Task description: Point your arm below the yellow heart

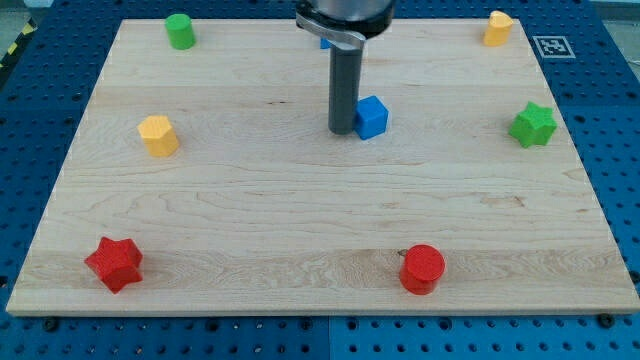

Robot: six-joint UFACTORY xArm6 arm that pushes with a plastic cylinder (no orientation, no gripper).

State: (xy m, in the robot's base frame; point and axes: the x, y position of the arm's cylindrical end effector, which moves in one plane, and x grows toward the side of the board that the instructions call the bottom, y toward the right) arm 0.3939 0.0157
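Note:
The yellow heart [497, 28] sits near the top right corner of the wooden board [300, 220]. My tip [342, 130] rests on the board at upper centre, far to the left of the heart and lower in the view. It stands right beside the left side of a blue cube [372, 117]; I cannot tell if they touch. A second yellow block, a hexagon [157, 135], lies at the view's left.
A green cylinder [180, 30] sits top left, a green star [533, 124] at right, a red star [114, 263] bottom left, a red cylinder [422, 268] bottom centre-right. A blue block [325, 43] is mostly hidden behind the arm.

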